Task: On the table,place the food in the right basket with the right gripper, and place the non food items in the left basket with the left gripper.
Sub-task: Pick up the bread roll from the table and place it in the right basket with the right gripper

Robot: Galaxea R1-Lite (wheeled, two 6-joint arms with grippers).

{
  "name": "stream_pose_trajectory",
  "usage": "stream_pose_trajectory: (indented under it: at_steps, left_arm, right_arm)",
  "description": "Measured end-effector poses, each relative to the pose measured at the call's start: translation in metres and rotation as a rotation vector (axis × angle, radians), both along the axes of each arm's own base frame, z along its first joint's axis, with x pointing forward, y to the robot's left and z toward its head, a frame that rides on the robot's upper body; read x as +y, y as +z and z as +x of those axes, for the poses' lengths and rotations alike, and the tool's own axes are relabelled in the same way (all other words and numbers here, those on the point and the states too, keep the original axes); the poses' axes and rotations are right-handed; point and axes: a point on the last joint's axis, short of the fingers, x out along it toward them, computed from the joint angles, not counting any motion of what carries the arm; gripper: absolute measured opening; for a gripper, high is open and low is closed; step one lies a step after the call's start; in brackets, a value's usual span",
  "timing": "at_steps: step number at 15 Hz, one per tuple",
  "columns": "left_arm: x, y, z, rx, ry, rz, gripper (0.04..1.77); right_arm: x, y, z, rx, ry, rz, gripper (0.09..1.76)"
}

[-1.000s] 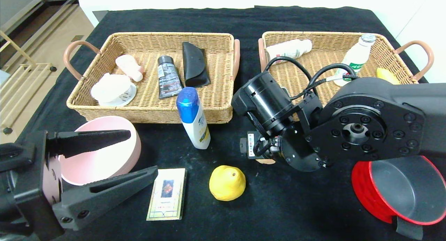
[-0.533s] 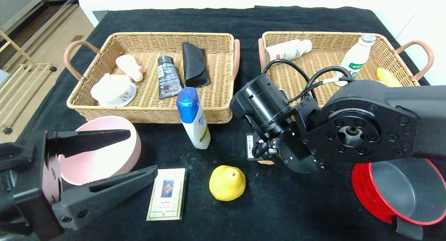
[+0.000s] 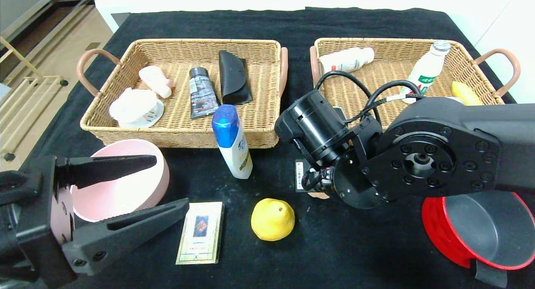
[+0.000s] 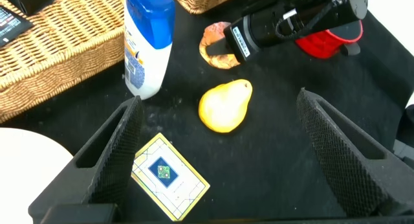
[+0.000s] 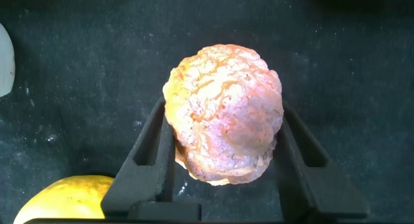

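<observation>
Bread roll [image 5: 223, 114]: lumpy, crusty, orange-brown | right gripper [image 5: 223, 143]: pinching it | left gripper [image 4: 223, 146]: spread

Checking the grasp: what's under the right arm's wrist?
A bread roll sits between the right pincer's fingers on the black cloth. The head view hides nearly all of it.

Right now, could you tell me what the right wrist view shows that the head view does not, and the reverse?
Only the right wrist view shows the bread roll squeezed between the right gripper's fingers on the black table.

Only the head view shows the left basket, right basket, pink bowl, card, red pot and the open left gripper.

Both show the yellow pear beside the grasp.
</observation>
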Motion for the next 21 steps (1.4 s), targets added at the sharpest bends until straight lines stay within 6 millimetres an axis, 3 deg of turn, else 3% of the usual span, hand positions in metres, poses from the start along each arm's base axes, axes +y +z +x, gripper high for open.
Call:
stream_pose_trajectory:
  at_steps: [11,15,21]
  left_arm:
    - [0.0,-0.001,0.001,0.004,0.0,0.004,1.72]
    - [0.0,0.0,0.0,-0.004,0.0,0.001,1.72]
    - [0.0,0.0,0.0,-0.002,0.0,0.002,1.72]
  right_arm:
    - [-0.005,-0.001,-0.007,0.032,0.006,-0.042,0.87]
    - [-0.009,0.019,-0.032,0.031,0.06,-0.056,0.87]
    - [-0.036,0.048,-0.04,-0.009,0.058,-0.048,0.87]
